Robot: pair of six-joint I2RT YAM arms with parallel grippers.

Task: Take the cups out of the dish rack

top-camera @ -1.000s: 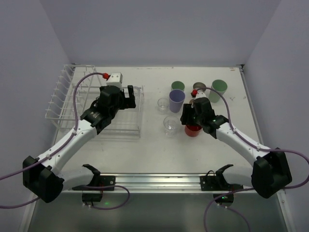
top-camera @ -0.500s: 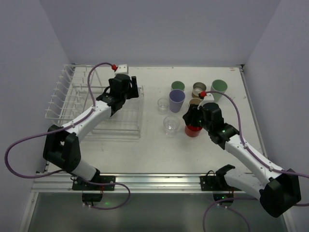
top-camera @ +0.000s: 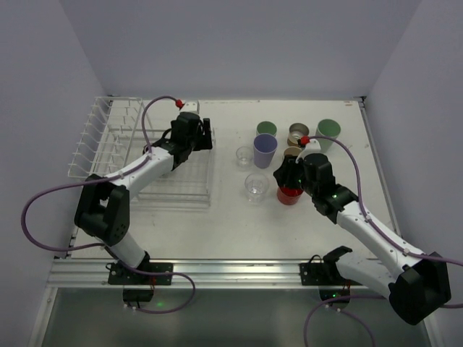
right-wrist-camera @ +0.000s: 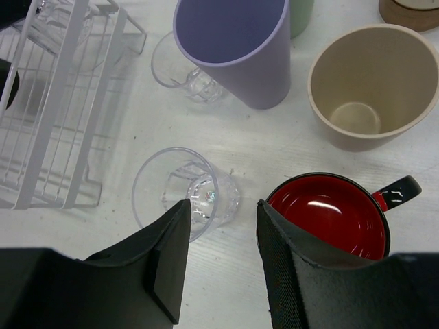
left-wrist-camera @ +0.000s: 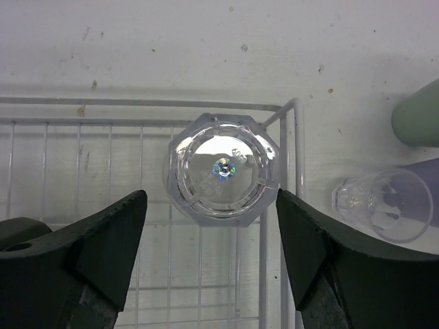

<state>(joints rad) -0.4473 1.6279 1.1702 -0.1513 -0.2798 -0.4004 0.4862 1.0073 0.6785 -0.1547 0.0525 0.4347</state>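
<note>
The left gripper (left-wrist-camera: 210, 200) hangs wide open over the far right corner of the white wire dish rack (left-wrist-camera: 137, 102). Its jaws flank a clear faceted plastic cup (left-wrist-camera: 221, 169) standing in that corner, without touching it. The right gripper (right-wrist-camera: 223, 211), moderately parted and empty, is above the white surface (right-wrist-camera: 274, 144), between a clear plastic tumbler (right-wrist-camera: 177, 186) and a red mug with a black handle (right-wrist-camera: 328, 214).
</note>
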